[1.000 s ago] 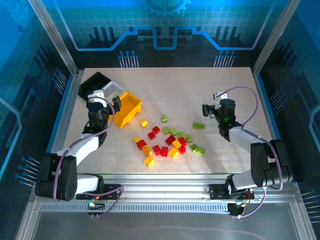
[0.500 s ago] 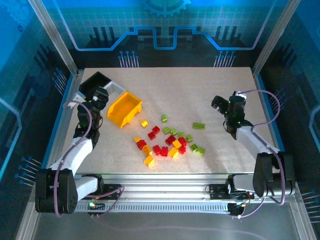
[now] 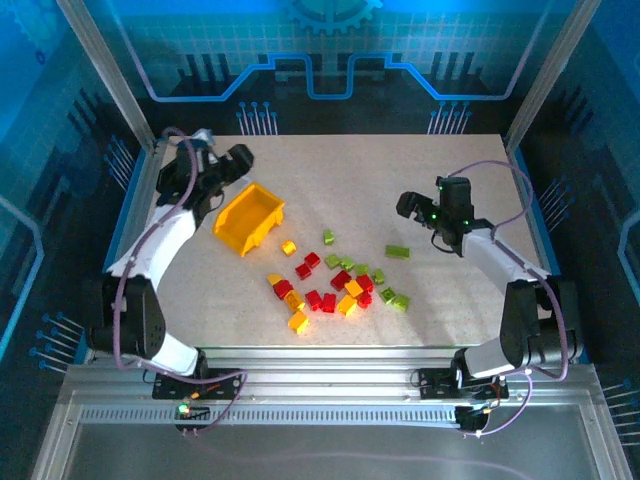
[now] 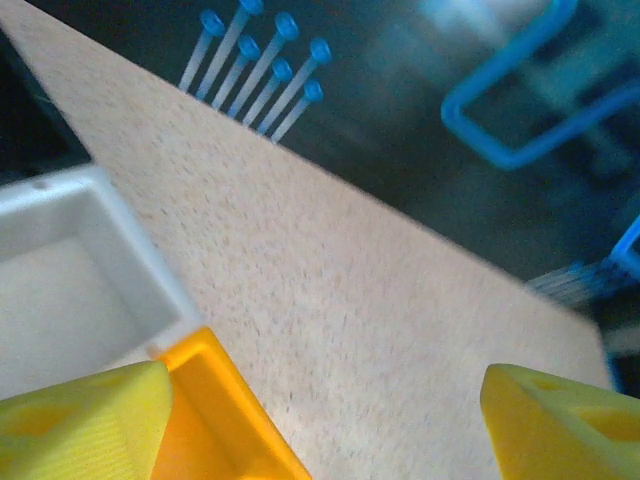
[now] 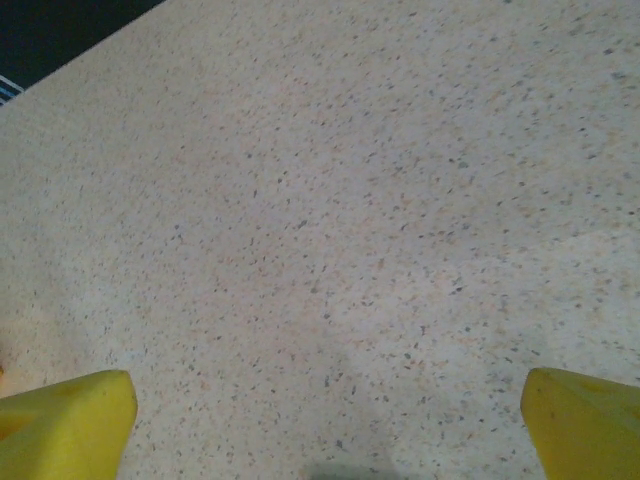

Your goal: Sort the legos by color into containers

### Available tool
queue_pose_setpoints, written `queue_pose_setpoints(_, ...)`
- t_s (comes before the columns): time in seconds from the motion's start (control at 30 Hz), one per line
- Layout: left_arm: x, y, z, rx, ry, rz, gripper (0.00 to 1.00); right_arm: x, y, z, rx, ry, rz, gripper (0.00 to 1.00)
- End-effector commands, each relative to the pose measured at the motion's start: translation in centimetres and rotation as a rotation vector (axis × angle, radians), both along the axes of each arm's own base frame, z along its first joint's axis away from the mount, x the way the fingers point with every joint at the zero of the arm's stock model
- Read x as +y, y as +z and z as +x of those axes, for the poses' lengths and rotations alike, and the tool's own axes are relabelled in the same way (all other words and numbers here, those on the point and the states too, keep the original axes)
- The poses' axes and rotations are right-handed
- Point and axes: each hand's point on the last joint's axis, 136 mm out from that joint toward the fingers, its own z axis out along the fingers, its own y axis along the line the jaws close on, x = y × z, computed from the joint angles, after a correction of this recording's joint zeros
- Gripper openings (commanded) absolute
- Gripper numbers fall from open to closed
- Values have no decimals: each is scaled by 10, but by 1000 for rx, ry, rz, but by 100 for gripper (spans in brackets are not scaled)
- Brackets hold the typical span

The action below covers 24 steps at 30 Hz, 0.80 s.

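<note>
Now, from above, the left end effector (image 3: 233, 163) is seen at the upper left of the frame, just past the far end of the yellow bin (image 3: 250, 217). The legos (image 3: 330, 285) are scattered well apart from it, on the bench (image 3: 400, 160) in the lower middle of the frame. Red, yellow-orange and lime green bricks are mixed there. The right end effector (image 3: 410, 207) is picked up at the right of the frame. A lone green brick (image 3: 397, 252) lies near it, just below, and the main scatter lies further to the lower left.

Over to the left wrist view: the left end effector (image 4: 325, 375) is open, its yellow fingers (image 4: 80, 420) held wide apart with nothing gripped. A corner of the yellow bin (image 4: 215, 410) is seen just beside the finger at the lower left. A white bin (image 4: 150, 270) sits right behind that corner; whether the two touch cannot be told. From above, that spot is crossed by the left arm.

On the right wrist view, the right end effector (image 5: 328, 380) is open too, and bare bench is framed between its fingers (image 5: 60, 415).

All four fingers are cut off by the lower edges of the wrist views. From above, the fingers are too small and dark to be made out.
</note>
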Motion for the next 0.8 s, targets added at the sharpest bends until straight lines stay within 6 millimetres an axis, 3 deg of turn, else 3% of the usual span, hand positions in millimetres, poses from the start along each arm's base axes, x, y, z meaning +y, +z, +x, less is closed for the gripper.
queue_pose_setpoints(0.0, -22, -61, -23, 254, -116, 222, 80, 11, -7, -4, 57, 46, -5, 100)
queue_pose_setpoints(0.43, -60, -129, -23, 420, -172, 558, 75, 19, -16, -13, 92, 78, -20, 100)
queue_pose_setpoints(0.6, -64, -152, -26, 489, -182, 542, 74, 19, -12, -15, 86, 78, -19, 100)
queue_pose_setpoints(0.77, -93, -160, -26, 498, -245, 463, 71, 17, -6, -17, 79, 74, -25, 100)
